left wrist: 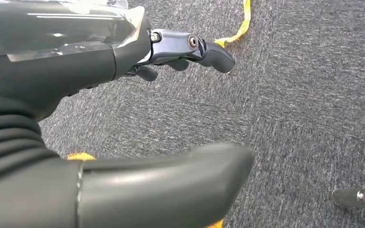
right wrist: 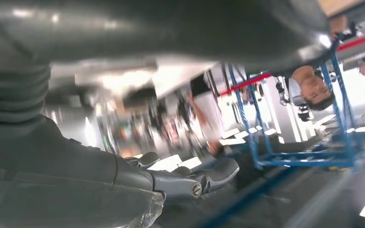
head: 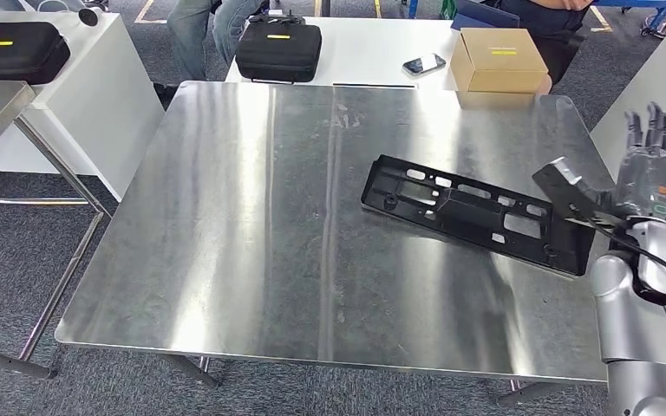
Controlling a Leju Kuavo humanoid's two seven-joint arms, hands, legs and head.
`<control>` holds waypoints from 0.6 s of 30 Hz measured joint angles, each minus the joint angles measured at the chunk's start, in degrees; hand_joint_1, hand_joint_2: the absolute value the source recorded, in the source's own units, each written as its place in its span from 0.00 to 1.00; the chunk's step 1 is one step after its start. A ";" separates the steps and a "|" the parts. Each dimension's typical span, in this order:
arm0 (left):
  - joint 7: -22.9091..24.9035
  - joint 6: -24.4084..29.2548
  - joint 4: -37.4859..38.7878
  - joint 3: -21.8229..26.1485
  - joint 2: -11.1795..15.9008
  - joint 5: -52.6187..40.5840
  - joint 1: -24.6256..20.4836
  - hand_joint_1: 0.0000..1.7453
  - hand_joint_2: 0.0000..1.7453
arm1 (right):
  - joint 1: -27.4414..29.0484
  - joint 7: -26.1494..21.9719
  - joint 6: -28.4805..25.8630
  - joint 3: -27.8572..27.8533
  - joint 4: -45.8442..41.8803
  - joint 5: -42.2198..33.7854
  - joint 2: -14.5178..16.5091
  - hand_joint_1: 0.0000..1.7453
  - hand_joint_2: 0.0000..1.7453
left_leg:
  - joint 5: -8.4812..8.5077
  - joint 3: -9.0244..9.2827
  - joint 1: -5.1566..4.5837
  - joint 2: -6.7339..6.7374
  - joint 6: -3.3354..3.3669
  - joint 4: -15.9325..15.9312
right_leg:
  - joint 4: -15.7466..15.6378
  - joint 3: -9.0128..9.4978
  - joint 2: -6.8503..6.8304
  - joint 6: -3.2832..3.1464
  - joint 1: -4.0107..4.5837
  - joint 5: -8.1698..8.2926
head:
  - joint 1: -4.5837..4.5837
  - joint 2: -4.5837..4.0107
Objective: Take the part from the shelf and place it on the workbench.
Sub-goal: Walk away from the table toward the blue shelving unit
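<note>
Lying flat on the steel workbench [head: 225,243], toward its right edge, the black part [head: 473,212] sits just beside the raised right hand [head: 650,165], whose fingers are spread and hold nothing. The left hand [left wrist: 123,61] hangs over carpet, fingers apart and empty. The part looks like a light, stiff plastic frame, thin and possibly slippery on metal, best gripped along a long rail.

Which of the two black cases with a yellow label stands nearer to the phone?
The black case on the white table behind the workbench, left of the phone. The other case sits on a separate table far left.
</note>
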 joint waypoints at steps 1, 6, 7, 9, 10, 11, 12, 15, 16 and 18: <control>-0.01 0.00 0.00 -0.05 -0.01 0.01 0.01 0.00 0.00 | 0.33 -0.06 0.14 -0.95 -1.00 -2.10 -0.17 0.00 0.00 | 0.00 0.00 0.00 -0.01 0.00 0.00 | 0.00 0.00 -0.01 0.00 0.00 0.00 | 0.00 0.00; -0.01 -0.04 0.00 -0.59 -0.02 -0.01 0.12 0.00 0.00 | 1.46 0.45 0.87 -4.08 -5.01 -4.54 -1.59 0.00 0.00 | -0.01 0.00 0.00 0.05 0.00 0.00 | 0.00 0.00 0.03 0.00 0.00 0.00 | 0.01 0.00; -0.01 -0.04 0.00 -0.72 -0.02 -0.01 0.11 0.00 0.00 | 1.63 0.46 0.93 -4.34 -5.45 -4.58 -1.76 0.00 0.00 | -0.01 0.01 0.00 0.08 0.00 0.00 | 0.00 0.00 0.04 0.00 0.00 0.00 | -0.01 0.00; -0.01 -0.05 0.00 -0.93 -0.03 -0.02 0.10 0.00 0.00 | 1.95 0.46 0.93 -4.72 -6.16 -4.61 -1.98 0.00 0.00 | -0.01 0.02 0.00 0.11 0.00 0.00 | 0.00 0.00 0.04 0.00 0.01 0.00 | 0.01 0.00; -0.01 -0.05 0.00 -1.00 -0.03 -0.02 0.10 0.00 0.00 | 2.08 0.47 0.92 -4.87 -6.42 -4.60 -2.03 0.00 0.00 | -0.01 0.02 0.00 0.11 0.00 0.00 | 0.00 0.00 0.04 0.00 0.01 0.00 | 0.00 0.00; -0.01 -0.06 0.00 -1.05 -0.04 -0.02 0.10 0.00 0.00 | 2.19 0.50 0.90 -5.03 -6.64 -4.58 -2.08 0.00 0.00 | -0.01 0.03 0.00 0.10 0.00 0.00 | 0.00 0.01 0.04 0.00 0.01 0.00 | 0.00 0.00; -0.01 -0.08 0.00 -1.09 -0.04 -0.05 0.10 0.00 0.00 | 2.30 0.60 0.85 -5.18 -6.78 -4.53 -2.20 0.00 0.00 | 0.00 0.03 0.00 0.10 0.00 0.00 | 0.00 0.01 0.04 0.00 0.01 0.00 | -0.01 0.00; -0.03 -0.14 0.00 -1.30 -0.03 -0.15 0.12 0.00 0.00 | 2.78 0.52 -0.35 -5.62 -6.98 -5.21 -3.14 0.00 0.00 | 0.00 0.04 0.00 0.06 0.00 0.00 | 0.00 0.02 0.03 0.00 0.01 0.00 | 0.00 0.00; -0.07 -0.14 0.00 -1.38 -0.02 -0.15 0.13 0.00 0.00 | 3.09 -0.11 -1.93 -5.93 -7.21 -6.22 -3.50 0.00 0.00 | 0.00 0.03 0.00 0.05 0.00 0.00 | 0.00 0.02 0.02 0.00 0.00 0.00 | 0.00 0.00; -0.26 -0.05 0.01 -1.46 -0.02 0.00 0.13 0.00 0.00 | 4.20 -2.91 -7.32 -6.94 -8.76 -10.50 -3.85 0.00 0.00 | 0.00 0.02 0.00 0.04 0.01 0.00 | 0.00 0.02 0.02 0.00 0.00 0.00 | 0.01 0.00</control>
